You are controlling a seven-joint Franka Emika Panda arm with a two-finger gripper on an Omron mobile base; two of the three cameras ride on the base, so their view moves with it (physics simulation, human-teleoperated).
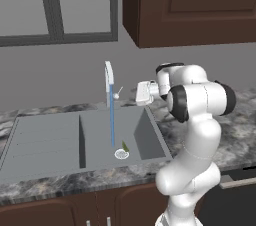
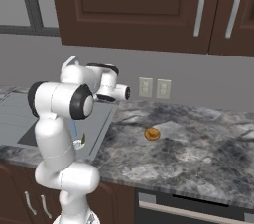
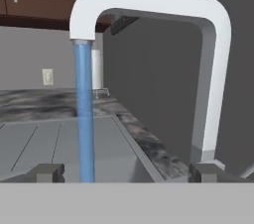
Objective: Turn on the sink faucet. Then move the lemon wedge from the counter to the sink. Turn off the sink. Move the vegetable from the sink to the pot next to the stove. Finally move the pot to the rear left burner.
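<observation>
Blue water is seen falling from the sink faucet into the right basin of the sink. The lemon wedge is found on that basin's floor, just beside the round drain; in the right base view it is half hidden behind the arm. The gripper is held spread wide, near the faucet's thin lever and apart from it. An orange-brown object is seen on the counter, too small to be identified.
</observation>
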